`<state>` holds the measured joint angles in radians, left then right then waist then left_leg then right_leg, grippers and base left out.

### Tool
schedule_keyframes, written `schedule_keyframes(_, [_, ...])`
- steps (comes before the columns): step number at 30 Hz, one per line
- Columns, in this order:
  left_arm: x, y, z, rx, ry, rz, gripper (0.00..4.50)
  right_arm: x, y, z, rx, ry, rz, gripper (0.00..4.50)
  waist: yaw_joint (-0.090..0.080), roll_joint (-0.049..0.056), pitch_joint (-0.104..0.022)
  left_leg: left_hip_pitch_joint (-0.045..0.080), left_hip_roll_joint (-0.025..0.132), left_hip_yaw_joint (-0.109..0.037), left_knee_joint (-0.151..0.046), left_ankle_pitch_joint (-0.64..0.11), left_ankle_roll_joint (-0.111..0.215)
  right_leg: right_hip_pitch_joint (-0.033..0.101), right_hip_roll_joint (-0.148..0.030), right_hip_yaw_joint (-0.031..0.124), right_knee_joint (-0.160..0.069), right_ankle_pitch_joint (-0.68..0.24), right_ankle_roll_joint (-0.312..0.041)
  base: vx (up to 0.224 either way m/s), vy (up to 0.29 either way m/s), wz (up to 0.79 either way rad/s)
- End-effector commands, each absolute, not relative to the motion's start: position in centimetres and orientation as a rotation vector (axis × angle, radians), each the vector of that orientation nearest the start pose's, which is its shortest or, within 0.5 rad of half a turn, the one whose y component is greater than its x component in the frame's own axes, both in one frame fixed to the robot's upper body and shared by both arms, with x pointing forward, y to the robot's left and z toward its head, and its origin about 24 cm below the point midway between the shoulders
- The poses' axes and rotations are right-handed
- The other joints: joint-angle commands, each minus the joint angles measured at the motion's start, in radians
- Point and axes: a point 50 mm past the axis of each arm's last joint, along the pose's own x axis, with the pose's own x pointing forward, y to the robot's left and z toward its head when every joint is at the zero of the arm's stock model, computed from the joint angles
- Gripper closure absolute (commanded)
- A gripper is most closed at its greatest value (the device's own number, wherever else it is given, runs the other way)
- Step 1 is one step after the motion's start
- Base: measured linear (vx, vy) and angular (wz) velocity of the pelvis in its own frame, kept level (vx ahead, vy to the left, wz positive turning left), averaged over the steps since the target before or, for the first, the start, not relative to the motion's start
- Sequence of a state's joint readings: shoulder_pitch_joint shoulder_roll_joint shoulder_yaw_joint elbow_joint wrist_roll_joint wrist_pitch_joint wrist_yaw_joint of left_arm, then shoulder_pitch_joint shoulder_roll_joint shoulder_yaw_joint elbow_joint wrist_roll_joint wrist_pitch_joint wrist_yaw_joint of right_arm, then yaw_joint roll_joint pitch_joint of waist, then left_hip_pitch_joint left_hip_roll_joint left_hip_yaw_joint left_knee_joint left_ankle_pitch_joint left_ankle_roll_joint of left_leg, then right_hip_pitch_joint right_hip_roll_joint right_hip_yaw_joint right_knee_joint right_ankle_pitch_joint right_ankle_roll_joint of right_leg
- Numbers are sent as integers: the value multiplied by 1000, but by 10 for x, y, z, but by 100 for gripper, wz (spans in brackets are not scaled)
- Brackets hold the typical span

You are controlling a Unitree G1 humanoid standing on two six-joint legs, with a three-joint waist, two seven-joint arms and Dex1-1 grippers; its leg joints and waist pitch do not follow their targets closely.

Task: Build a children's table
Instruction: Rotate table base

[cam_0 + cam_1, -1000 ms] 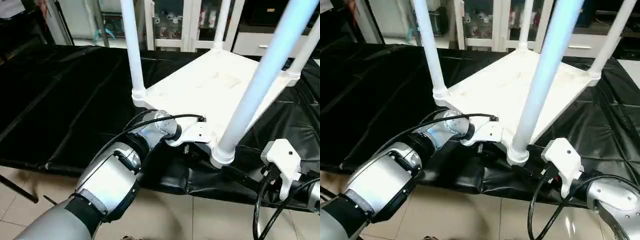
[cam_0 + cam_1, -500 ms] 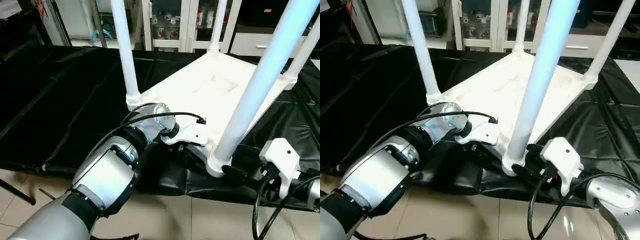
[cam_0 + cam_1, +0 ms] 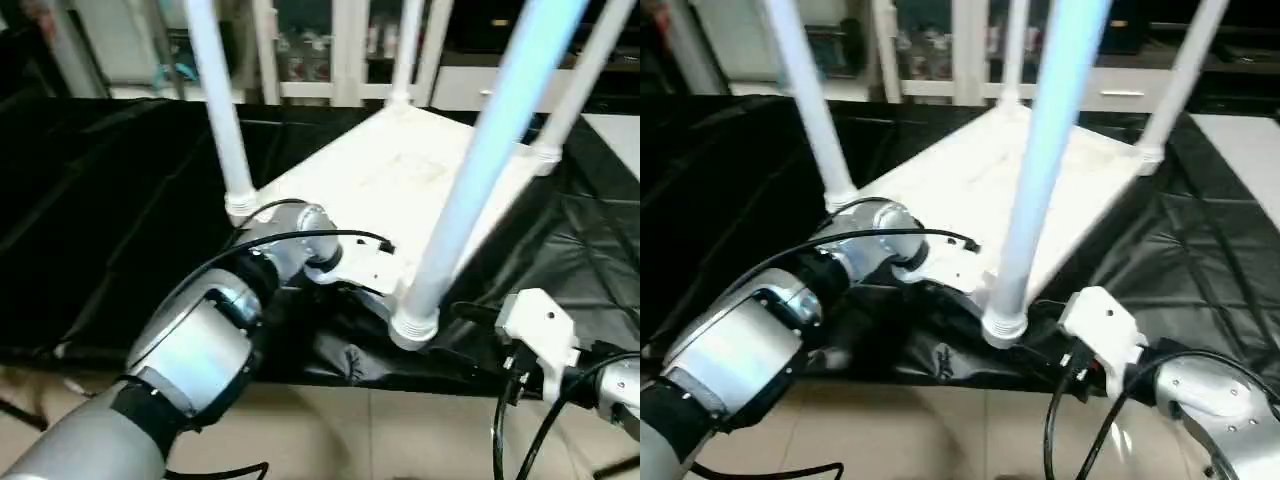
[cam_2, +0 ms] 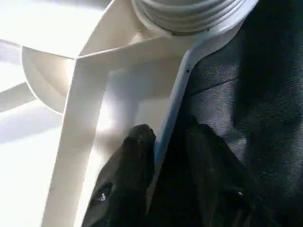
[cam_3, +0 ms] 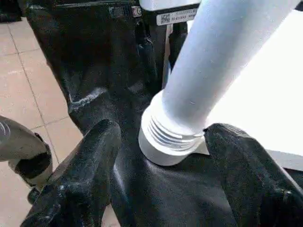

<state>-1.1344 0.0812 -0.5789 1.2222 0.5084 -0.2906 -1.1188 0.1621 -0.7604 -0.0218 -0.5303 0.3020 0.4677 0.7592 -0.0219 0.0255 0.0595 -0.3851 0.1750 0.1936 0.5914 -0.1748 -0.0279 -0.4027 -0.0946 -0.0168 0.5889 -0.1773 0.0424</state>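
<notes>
From my station I see the children's table (image 3: 400, 180) lying upside down on a black sheet (image 3: 110, 200) that covers the work surface, its four white legs (image 3: 480, 160) standing up from the corner sockets. All four legs are cut off by the upper edge of the head views, so I cannot see their ends.

Left end effector (image 4: 165, 161): in the left wrist view its two black fingers (image 4: 135, 161) straddle the raised rim (image 4: 173, 106) at the near edge of the top, one inside on the white underside and one outside against the sheet. I read this as the fingers still closing on the rim, not yet a pinch. In the head views the fingers are hidden behind the white wrist housing (image 3: 365, 265).

Right end effector (image 5: 165, 161): the fingers are spread wide either side of the threaded base of the nearest leg (image 5: 173, 137), without touching it. In the head views its fingertips are hard to make out against the dark sheet.

Background cabinets (image 3: 320, 50) are blurred.
</notes>
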Motion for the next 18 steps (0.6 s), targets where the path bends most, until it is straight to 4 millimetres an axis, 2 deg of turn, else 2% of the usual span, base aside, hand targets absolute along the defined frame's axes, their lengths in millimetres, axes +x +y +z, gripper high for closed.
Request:
schedule_keyframes(1, [347, 56, 57, 1253, 612, -1591, 337, 202, -199, 107, -428, 311, 895, 131, 8, -41, -42, 3, 43, -41, -81, -390, 52, 26, -53, 15, -106, -554, -140, 0, 0, 0])
schedule_keyframes(2, [347, 56, 58, 1241, 601, -1599, 341, 203, -199, 107, -430, 308, 898, 131, 6, -43, -41, 0, 44, -41, -83, -387, 53, 26, -52, 15, -106, -544, -142, 0, 0, 0])
schedule_keyframes(3, [346, 55, 58, 1233, 594, -1605, 349, 204, -199, 107, -431, 306, 900, 131, 6, -41, -41, -1, 44, -42, -84, -383, 52, 27, -52, 14, -104, -535, -144, 0, 0, 0])
schedule_keyframes(4, [347, 55, 59, 1226, 586, -1601, 369, 204, -199, 107, -432, 305, 902, 131, 6, -44, -43, 1, 46, -41, -85, -377, 55, 27, -52, 14, -104, -505, -155, 0, 0, 0])
schedule_keyframes(5, [347, 55, 60, 1226, 582, -1597, 376, 205, -199, 108, -433, 303, 903, 131, 7, -43, -44, 2, 47, -41, -85, -371, 56, 28, -52, 15, -103, -481, -163, 0, 0, 0])
schedule_keyframes(6, [347, 55, 60, 1229, 582, -1596, 379, 206, -199, 108, -435, 302, 905, 131, 9, -40, -47, 9, 50, -37, -85, -362, 60, 26, -50, 16, -102, -421, -187, 0, 0, 0])
schedule_keyframes(7, [347, 55, 61, 1213, 586, -1597, 379, 207, -198, 108, -437, 300, 908, 131, 9, -48, -49, 11, 51, -33, -82, -349, 68, 28, -49, 18, -97, -350, -214, 0, 0, 0])
schedule_keyframes(8, [347, 55, 61, 1211, 587, -1599, 382, 207, -198, 108, -439, 299, 909, 131, 12, -44, -50, 10, 51, -33, -82, -337, 72, 29, -50, 19, -93, -321, -224, 0, 0, 0])
schedule_keyframes(9, [348, 55, 61, 1205, 588, -1599, 405, 208, -198, 108, -440, 298, 910, 131, 12, -45, -48, 9, 51, -30, -82, -331, 82, 30, -49, 18, -93, -298, -234, 0, 0, 0])
schedule_keyframes(12, [349, 56, 63, 1163, 587, -1585, 412, 209, -198, 108, -442, 295, 911, 131, 14, -47, -51, 9, 52, -29, -80, -305, 92, 33, -51, 19, -89, -271, -245, 0, 0, 0])
schedule_keyframes(14, [354, 57, 67, 1108, 578, -1515, 424, 210, -198, 108, -443, 292, 910, 131, 13, -49, -51, 10, 53, -27, -78, -289, 97, 35, -51, 18, -83, -234, -263, 0, 0, 0])
schedule_keyframes(17, [359, 57, 72, 1048, 540, -1437, 425, 211, -199, 108, -443, 285, 895, 131, 14, -46, -50, 12, 53, -26, -77, -299, 94, 34, -52, 20, -85, -253, -265, 0, 0, 0])
schedule_keyframes(18, [362, 59, 75, 995, 520, -1381, 426, 212, -199, 108, -442, 281, 885, 131, 14, -42, -48, 12, 53, -27, -80, -317, 88, 34, -52, 19, -88, -289, -257, 0, 0, 0])
